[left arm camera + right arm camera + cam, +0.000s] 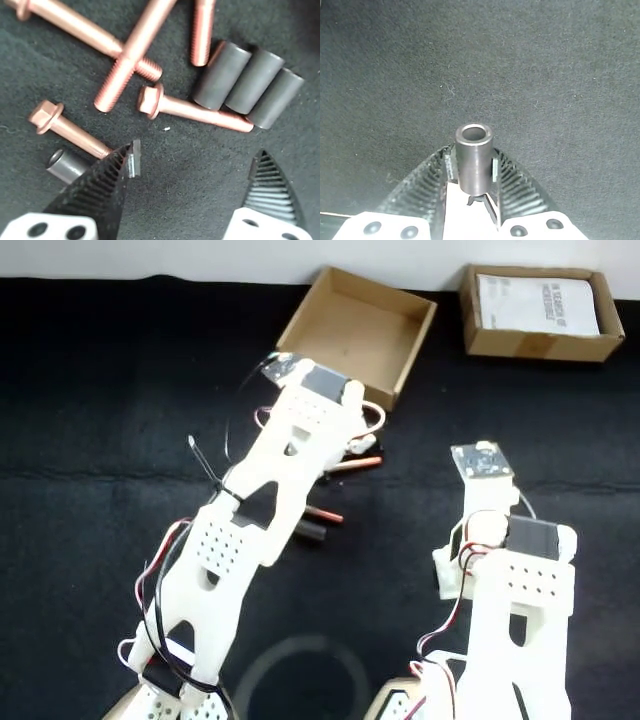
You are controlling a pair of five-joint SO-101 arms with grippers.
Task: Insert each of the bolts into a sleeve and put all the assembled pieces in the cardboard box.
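The left hand [197, 150], spread wide, partly hides a loose sleeve [64, 165] and the tip of a bolt [67, 127] on the table [190, 190]. The right hand [474, 151] grips a second sleeve [474, 160] lengthwise, bore pointing outward beyond its fingertips.

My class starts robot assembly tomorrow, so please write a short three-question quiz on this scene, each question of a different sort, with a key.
1. True or false: the right gripper is shut on a sleeve.
2. How many dark sleeves lie side by side on the table near the left gripper? A) two B) three C) five
3. Fill in: the left gripper is ___ above the copper bolts.
Key: 1 true; 2 B; 3 open.
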